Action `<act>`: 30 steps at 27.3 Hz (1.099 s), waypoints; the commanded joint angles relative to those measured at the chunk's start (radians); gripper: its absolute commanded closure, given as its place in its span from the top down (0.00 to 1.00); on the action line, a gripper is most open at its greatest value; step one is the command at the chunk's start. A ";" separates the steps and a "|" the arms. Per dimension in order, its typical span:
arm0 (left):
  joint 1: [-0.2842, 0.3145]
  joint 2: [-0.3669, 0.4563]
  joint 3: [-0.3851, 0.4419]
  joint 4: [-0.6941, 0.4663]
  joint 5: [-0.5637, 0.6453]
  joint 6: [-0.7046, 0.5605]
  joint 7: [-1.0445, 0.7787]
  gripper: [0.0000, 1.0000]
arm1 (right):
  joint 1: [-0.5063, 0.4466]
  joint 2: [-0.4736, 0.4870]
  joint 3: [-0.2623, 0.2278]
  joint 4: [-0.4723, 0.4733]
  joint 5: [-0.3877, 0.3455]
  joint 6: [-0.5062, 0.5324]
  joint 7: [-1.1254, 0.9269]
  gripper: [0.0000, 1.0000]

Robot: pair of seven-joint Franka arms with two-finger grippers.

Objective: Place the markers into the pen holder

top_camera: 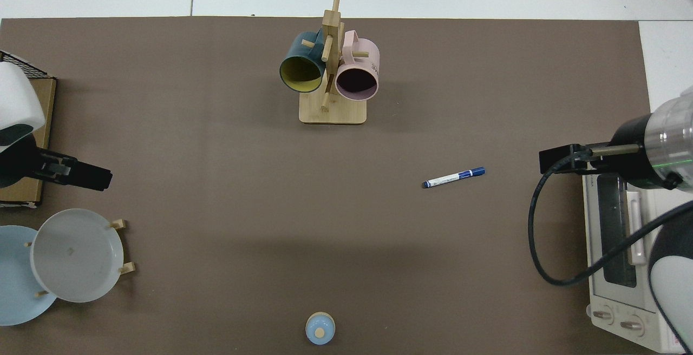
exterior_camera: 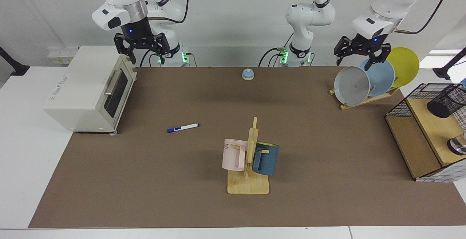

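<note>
The marker [exterior_camera: 183,127] [top_camera: 453,177], white-barrelled with a blue cap, lies flat on the brown mat, in front of the toaster oven. The pen holder [exterior_camera: 447,101], a black mesh cup, stands upright on the wooden shelf inside the wire basket at the far right; the top view does not show it. My right gripper [exterior_camera: 147,60] hangs open and empty above the oven's back corner, well behind the marker. Above the plate rack, my left gripper [exterior_camera: 355,64] is open and empty, some way from the pen holder.
A white toaster oven [exterior_camera: 87,89] stands at the mat's left. A wooden mug tree [exterior_camera: 251,159] with a pink and a blue mug is in the middle front. Plates lean in a rack [exterior_camera: 367,82]. A wire basket [exterior_camera: 418,137] and a small blue bell [exterior_camera: 248,74] are also there.
</note>
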 commanded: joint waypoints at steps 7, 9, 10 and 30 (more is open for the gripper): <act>0.001 -0.025 0.000 -0.027 -0.012 -0.003 0.008 1.00 | -0.008 -0.026 0.000 -0.046 0.014 0.024 0.016 1.00; 0.001 -0.025 0.000 -0.027 -0.012 -0.003 0.008 1.00 | -0.008 -0.026 0.000 -0.046 0.014 0.025 0.017 1.00; 0.001 -0.025 0.000 -0.027 -0.012 -0.003 0.008 1.00 | -0.008 -0.026 0.000 -0.046 0.014 0.025 0.017 1.00; 0.001 -0.025 0.000 -0.030 -0.012 -0.003 0.008 1.00 | -0.005 -0.023 0.002 -0.109 0.015 0.074 0.475 1.00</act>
